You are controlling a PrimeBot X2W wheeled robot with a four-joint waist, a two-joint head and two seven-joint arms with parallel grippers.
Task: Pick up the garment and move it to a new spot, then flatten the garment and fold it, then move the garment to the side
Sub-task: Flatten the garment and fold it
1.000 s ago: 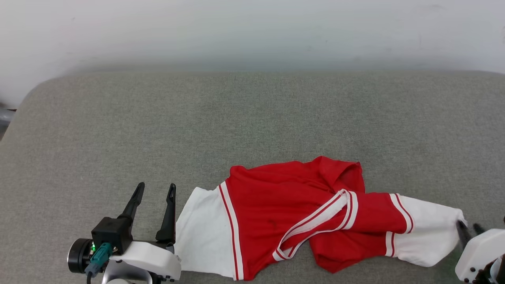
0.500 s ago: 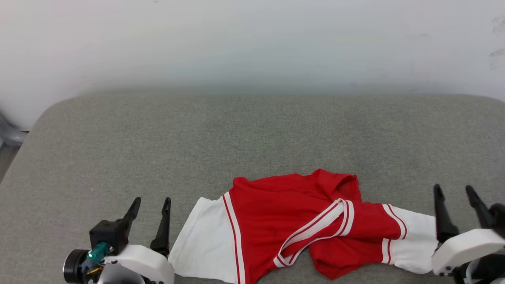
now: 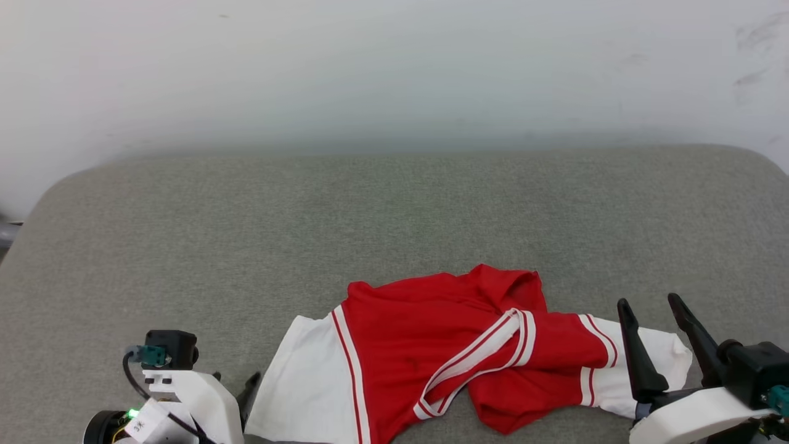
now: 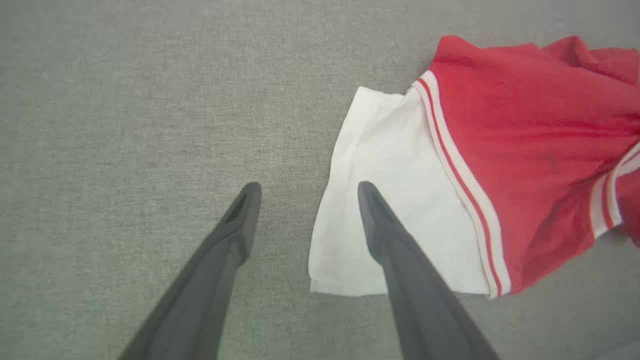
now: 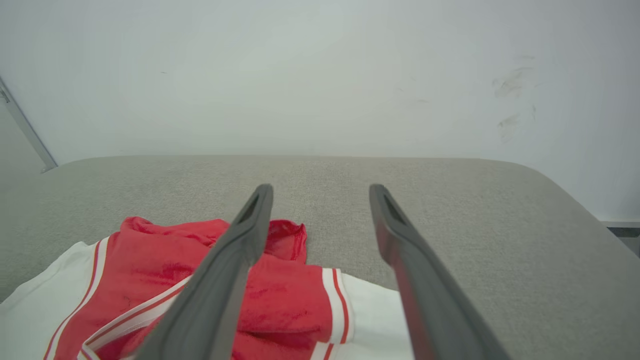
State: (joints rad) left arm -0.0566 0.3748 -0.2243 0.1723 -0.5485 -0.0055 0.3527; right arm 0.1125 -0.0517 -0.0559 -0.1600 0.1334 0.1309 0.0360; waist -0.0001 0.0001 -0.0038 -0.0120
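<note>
A: Surface?
B: Grey woven pad with rounded far corners. A white wall rises straight behind its far edge, with dark scuff marks toward the wall's right end.
A: The garment?
B: The garment lies crumpled along the pad's near edge, right of the middle. The red body is bunched, a striped neck band slants across it, and one white sleeve spreads toward each side.
A: Left gripper?
B: Left gripper is spread wide, holding nothing, over the pad's near left part. In the wrist view, one finger is over grey cloth and the other over the white sleeve's edge. Contact with the sleeve: cannot tell.
A: Right one?
B: Right gripper is by the near right corner, fingers wide apart, nothing between them. In the head view, its inner finger crosses the other white sleeve; the outer one stands beside the sleeve's end.
A: Anything else in the room?
B: A grey metal bar slants against the wall past the pad's left edge.
</note>
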